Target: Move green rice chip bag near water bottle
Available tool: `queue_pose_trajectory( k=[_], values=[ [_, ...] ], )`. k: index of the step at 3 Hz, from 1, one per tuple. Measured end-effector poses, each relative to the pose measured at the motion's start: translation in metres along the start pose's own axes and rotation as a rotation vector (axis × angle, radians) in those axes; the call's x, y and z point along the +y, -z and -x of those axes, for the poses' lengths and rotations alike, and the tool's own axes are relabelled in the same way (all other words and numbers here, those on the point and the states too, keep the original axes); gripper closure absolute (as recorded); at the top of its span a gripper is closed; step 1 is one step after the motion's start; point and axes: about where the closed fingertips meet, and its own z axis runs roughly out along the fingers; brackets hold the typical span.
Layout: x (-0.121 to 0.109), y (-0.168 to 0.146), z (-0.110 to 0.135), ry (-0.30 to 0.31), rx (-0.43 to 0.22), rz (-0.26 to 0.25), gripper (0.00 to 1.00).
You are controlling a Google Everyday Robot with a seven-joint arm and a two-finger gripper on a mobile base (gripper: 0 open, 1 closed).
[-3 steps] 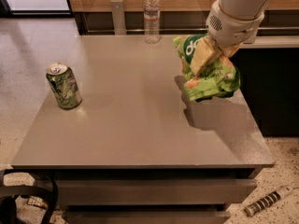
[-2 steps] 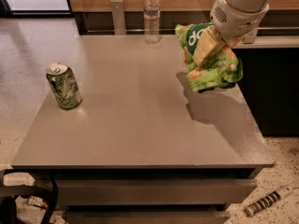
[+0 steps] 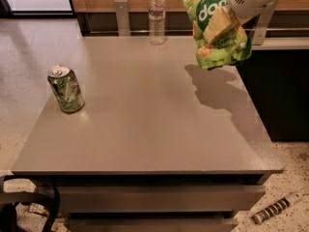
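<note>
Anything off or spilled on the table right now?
Nothing spilled. The chip bag hangs crumpled in the tool, shut on it above the far right of the table; bottle upright, can looks slightly tilted.

The water bottle (image 3: 157,16) stands upright on the table (image 3: 154,129), at its back edge and about the middle of that edge. The soda can (image 3: 66,88) stands on the table too, near its left edge, about halfway between front and back, well apart from the bottle. The rice chip bag (image 3: 224,52) hangs in the air above the back right corner of the table and does not touch the top; it is to the right of the bottle and apart from it. The gripper (image 3: 217,28) is above this same corner and its fingers are clamped on the bag. A short post (image 3: 121,16) stands just behind the back edge of the table, left of the bottle. On the floor by the table's front right corner lies a ribbed rod (image 3: 275,209).
</note>
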Motion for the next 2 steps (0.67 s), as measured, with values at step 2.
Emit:
queue_pose_trajectory(
  k=[2],
  values=[
    [-0.0064, 0.0056, 0.0112, 0.004, -0.033, -0.008, 1.00]
  ],
)
